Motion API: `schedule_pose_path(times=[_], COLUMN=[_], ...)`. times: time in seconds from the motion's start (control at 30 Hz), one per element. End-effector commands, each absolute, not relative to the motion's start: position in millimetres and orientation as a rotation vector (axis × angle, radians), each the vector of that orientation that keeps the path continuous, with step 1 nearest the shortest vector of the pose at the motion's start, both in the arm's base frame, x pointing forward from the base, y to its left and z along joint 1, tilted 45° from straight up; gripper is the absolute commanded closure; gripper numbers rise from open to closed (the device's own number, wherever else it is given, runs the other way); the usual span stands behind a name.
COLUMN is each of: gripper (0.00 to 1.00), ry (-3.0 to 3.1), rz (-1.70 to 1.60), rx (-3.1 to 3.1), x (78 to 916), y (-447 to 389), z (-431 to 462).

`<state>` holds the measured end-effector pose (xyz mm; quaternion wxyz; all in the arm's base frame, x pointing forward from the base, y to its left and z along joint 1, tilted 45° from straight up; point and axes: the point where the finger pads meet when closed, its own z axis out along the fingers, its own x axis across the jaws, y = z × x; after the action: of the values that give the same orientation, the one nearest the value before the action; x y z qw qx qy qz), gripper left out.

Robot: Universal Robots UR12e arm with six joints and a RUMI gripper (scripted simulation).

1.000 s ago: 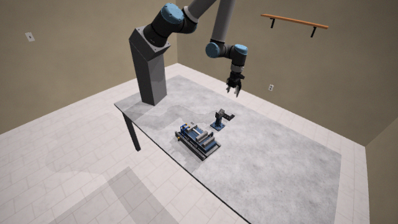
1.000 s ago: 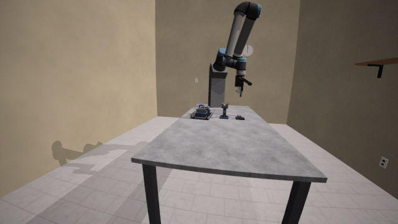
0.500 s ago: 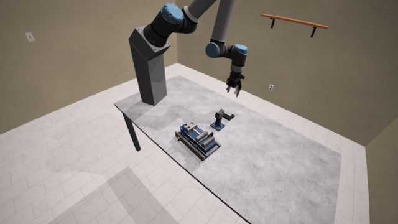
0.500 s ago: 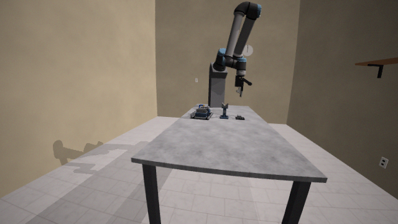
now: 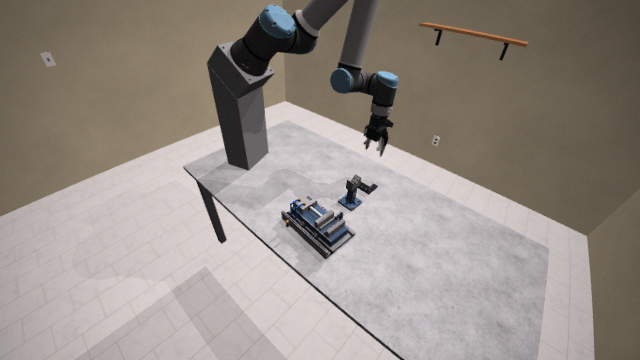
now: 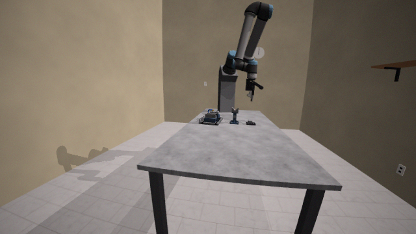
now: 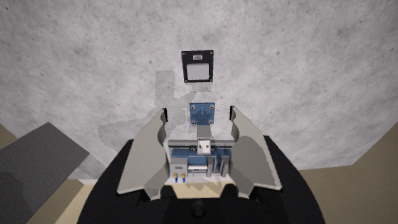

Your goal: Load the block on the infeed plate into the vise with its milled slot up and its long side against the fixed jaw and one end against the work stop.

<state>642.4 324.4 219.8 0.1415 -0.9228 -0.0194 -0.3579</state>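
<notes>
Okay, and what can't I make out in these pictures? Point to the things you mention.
- Slot on the block [image 7: 198, 72]: too small in the wrist view.
- Work stop: too small in the top view.
- Arm's elbow: cut off by the top view's upper edge.
- Clock's [image 6: 259, 52] numbers: too small in the exterior view.

We see a six-joint arm with long, smooth grey tubes [image 5: 355, 42] [image 6: 245, 36] and near-black joint housings [image 5: 250, 52] [image 6: 257, 11]. Round light-blue caps [image 5: 277, 21] [image 6: 271, 11] close the joints, and a pale grey ring [image 5: 382, 110] [image 6: 251, 75] bands the wrist above the tool [image 5: 375, 149] [image 6: 250, 97] [image 7: 199, 114]. The tool has a black body and broad, pale grey fingers; in the wrist view, their dark-edged tips point towards twelve o'clock. We make out small screws at the arm's mounting flange.
</notes>
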Motion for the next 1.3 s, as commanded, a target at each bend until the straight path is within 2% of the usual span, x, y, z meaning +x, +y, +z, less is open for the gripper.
schedule_pose_path(times=[0.0, 1.27], gripper=[0.49, 0.49], ry=[-0.056, -0.056], rz=[-1.034, -1.034], rx=[-2.663, -2.663], x=[642, 661], y=[325, 332], z=[220, 200])
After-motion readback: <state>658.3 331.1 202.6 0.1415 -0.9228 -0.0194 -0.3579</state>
